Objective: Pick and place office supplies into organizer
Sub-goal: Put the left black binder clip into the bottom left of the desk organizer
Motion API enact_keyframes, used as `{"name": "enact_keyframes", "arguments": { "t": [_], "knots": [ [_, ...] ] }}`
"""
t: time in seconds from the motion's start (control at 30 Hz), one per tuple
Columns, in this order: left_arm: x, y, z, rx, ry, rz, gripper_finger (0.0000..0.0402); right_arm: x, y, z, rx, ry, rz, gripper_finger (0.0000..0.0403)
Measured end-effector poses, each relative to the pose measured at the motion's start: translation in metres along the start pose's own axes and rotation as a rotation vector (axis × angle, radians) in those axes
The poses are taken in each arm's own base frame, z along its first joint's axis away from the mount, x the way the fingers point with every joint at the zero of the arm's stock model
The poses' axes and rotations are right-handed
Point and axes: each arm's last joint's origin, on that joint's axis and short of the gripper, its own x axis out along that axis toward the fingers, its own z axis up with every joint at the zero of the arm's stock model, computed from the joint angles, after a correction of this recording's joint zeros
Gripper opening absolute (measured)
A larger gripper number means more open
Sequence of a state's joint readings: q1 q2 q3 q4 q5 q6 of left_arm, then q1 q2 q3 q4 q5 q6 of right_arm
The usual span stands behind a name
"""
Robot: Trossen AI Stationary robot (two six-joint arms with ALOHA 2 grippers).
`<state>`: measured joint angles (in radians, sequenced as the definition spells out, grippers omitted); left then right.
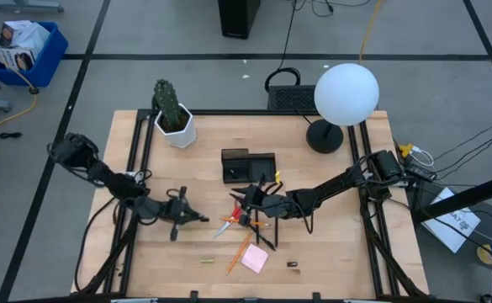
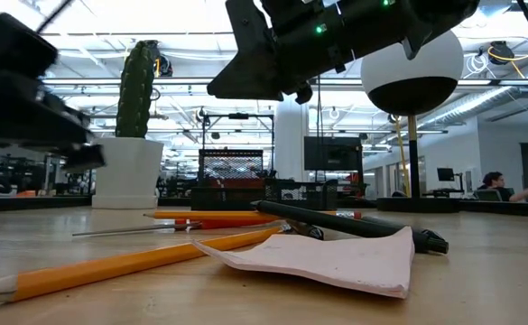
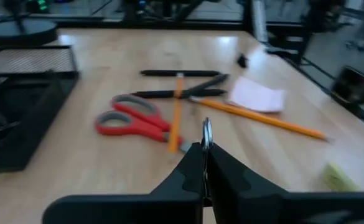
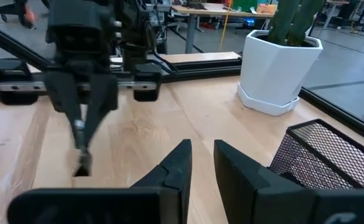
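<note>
My left gripper is left of the red-handled scissors, shut on a small clip. My right gripper hovers open above the pens, just near of the black mesh organizer, and touches nothing. Orange pencils, a pink sticky-note pad and another black clip lie flat on the table toward its near edge. My left gripper pinches a small clip by its silver wire loop between the two fingertips. The right wrist view shows the fingers pointing nearly level, only slightly downward, with the clip hanging below them. I cannot tell whether its lower end touches the table.
A white hexagonal cactus pot stands at the far left. A white globe lamp stands at the far right. A small yellow item lies near the front edge. Bare wood lies on the table's left and right sides.
</note>
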<state>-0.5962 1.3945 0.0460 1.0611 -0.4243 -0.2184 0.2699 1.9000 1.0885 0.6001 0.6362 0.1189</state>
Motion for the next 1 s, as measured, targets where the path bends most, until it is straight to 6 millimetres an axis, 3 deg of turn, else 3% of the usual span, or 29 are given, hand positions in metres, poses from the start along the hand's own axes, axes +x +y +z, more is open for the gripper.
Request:
{"name": "enact_keyframes", "arguments": {
  "t": [0.23, 0.43, 0.6, 0.8, 1.0],
  "knots": [
    [0.015, 0.027, 0.012, -0.115, -0.026, 0.078, 0.0006, -0.012, -0.005, 0.016, -0.017, 0.005, -0.042, 0.0061],
    [0.030, 0.045, 0.034, -0.151, -0.100, 0.132, 0.0022, -0.029, -0.006, 0.032, -0.028, 0.019, -0.024, 0.0061],
    [0.043, 0.059, 0.056, -0.151, -0.164, 0.175, 0.0006, -0.042, 0.000, 0.042, -0.017, -0.009, 0.010, 0.0061],
    [0.062, 0.082, 0.076, -0.138, -0.077, 0.271, 0.0022, -0.047, 0.004, 0.043, -0.029, -0.015, 0.026, 0.0061],
    [0.071, 0.105, 0.093, -0.123, 0.018, 0.349, 0.0006, -0.047, 0.005, 0.043, -0.048, -0.016, 0.029, 0.0061]
  ]
}}
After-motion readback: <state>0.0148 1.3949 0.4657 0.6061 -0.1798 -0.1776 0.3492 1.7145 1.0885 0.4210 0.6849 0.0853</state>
